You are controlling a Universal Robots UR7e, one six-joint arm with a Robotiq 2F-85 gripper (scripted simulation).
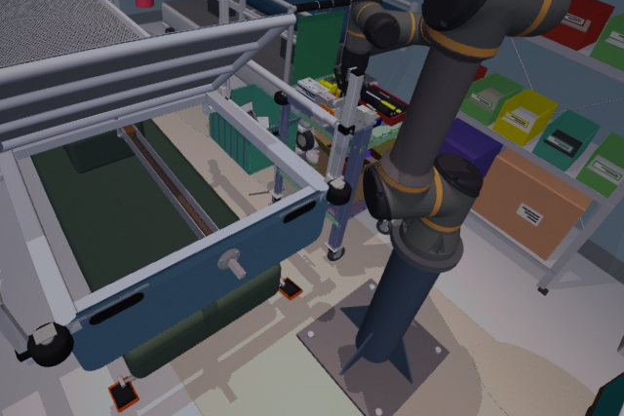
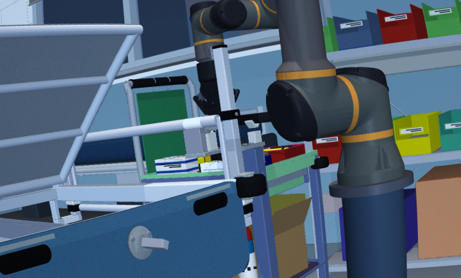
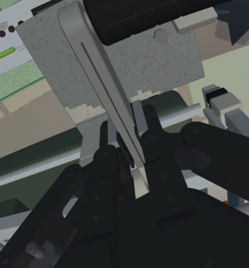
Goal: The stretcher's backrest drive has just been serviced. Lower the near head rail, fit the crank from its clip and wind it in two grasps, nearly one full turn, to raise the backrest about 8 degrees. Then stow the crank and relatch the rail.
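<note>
The crank (image 3: 103, 85) is a flat grey arm with a black handle (image 3: 144, 15) at its far end. It sits against a grey clip plate (image 3: 150, 64) on the supply cart behind the near corner post (image 2: 227, 119) of the stretcher. I hold the crank's arm in my closed gripper (image 3: 130, 159), over the supply cart, beyond the post and the near head rail (image 2: 149, 127). The rail runs level from the post toward the raised backrest (image 1: 126, 64). The square drive stub (image 2: 153, 243) sticks out of the blue end panel (image 1: 201, 275), bare. My gripper is mostly hidden behind the post in the side cameras.
A green bin (image 1: 247, 129) stands on the floor beyond the stretcher. A supply cart (image 2: 282, 166) with boxes stands right behind the post. Shelves with coloured bins (image 1: 524, 114) line the right wall. The robot's pedestal (image 1: 388, 311) stands close to the stretcher's corner.
</note>
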